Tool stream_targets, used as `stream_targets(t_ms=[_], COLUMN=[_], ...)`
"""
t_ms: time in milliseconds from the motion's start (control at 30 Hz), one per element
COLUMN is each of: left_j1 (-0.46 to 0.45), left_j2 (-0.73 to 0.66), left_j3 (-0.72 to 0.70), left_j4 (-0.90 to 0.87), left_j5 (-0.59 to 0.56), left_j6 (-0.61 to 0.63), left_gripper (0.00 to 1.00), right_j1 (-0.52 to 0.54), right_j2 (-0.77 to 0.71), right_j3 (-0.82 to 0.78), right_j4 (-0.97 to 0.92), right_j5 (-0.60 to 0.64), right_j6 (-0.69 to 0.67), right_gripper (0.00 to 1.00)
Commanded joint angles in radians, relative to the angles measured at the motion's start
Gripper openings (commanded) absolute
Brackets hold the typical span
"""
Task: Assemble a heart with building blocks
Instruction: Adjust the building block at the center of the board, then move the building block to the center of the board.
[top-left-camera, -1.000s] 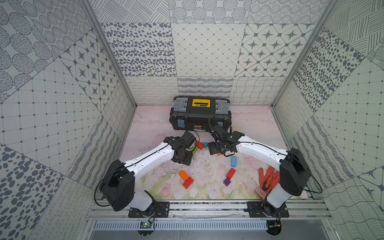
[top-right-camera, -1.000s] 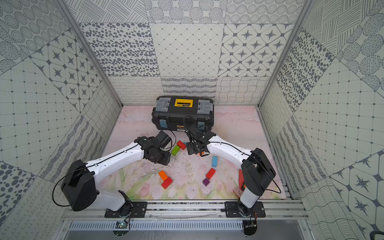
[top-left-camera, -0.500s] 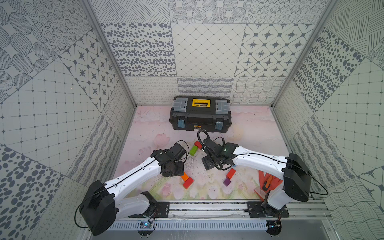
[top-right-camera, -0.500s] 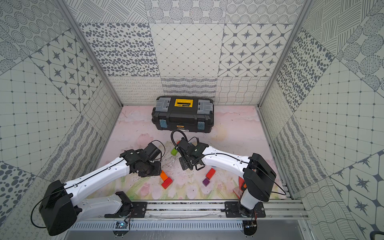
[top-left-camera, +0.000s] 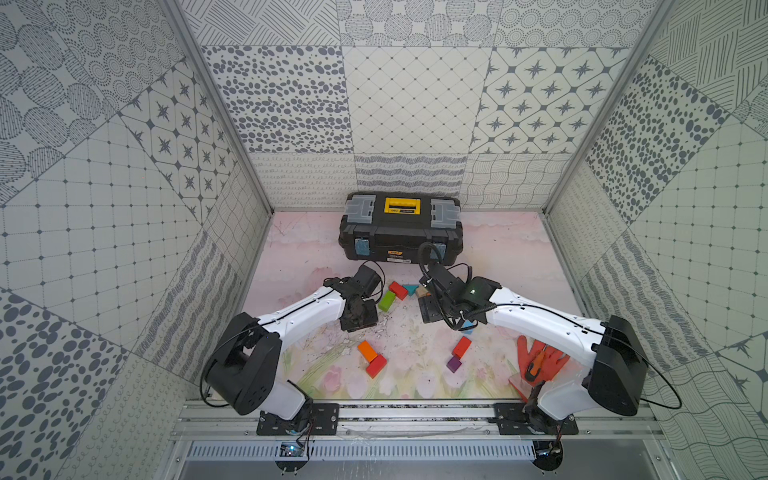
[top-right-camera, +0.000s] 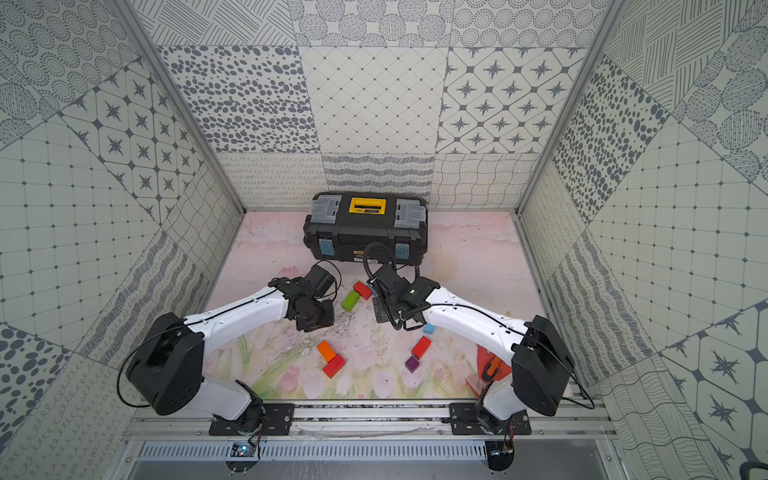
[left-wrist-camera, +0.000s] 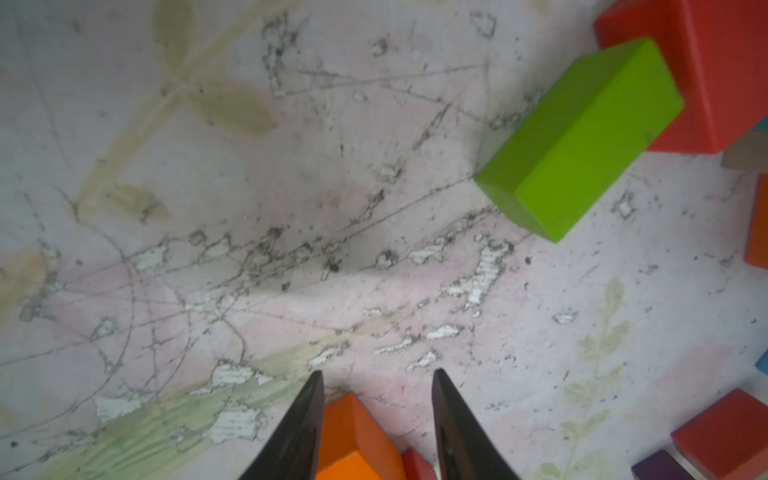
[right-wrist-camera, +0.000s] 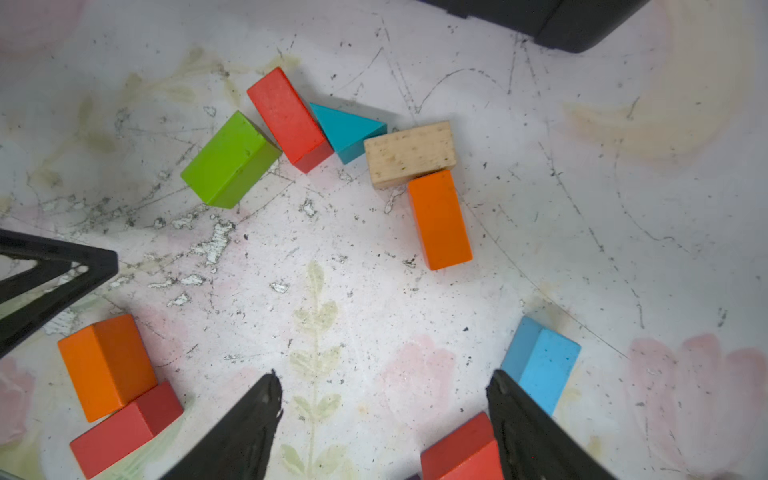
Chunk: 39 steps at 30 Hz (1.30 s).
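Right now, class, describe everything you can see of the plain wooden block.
The plain wooden block is a pale, unpainted brick, its face dotted with small dark pits. It lies flat on the worn floral mat, with nothing gripping it. One end meets the teal triangle; an orange brick butts endwise against its long side. In a top view only a bit of it shows.

In both top views the right arm (top-left-camera: 540, 324) hides the orange brick (right-wrist-camera: 439, 220) at five o'clock of the plain-wood brick (top-left-camera: 423, 291), itself mostly covered, as is the light blue brick (top-left-camera: 468, 328). The glove (top-right-camera: 482, 356), at the table's (top-left-camera: 498, 249) four o'clock, sits partly behind that arm. The left wrist view's edge cuts the purple cube (left-wrist-camera: 658, 467).
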Motion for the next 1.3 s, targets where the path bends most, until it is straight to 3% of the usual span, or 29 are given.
stream_targets(t_ms=[0,267,800,1000,1267], left_j1=[0.033,0.045,0.067,0.067,0.116], left_j2=[0.080,0.183,0.191,0.069,-0.257], left_j3=[0.029,0.074,0.108,0.057,-0.111], left_j4=[0.150,0.188,0.150,0.056,-0.118], left_j5=[0.076,0.095,0.037,-0.025,-0.177], left_j6=[0.025,0.013,0.038,0.016,-0.026], left_gripper=[0.47,0.47,0.51,0.54,0.64], right_j1=[-0.002,-0.011,-0.015,0.019,0.264], right_j2=[-0.027,-0.052,-0.056,-0.011,0.269], right_j3=[-0.032,-0.053,-0.044,-0.011,0.156], right_j4=[0.007,-0.008,-0.022,-0.003,0.096], right_j5=[0.002,0.006,-0.007,-0.091,-0.235], right_j6=[0.025,0.030,0.027,-0.022,-0.114], right_gripper=[0.81,0.81,0.79,0.80,0.86])
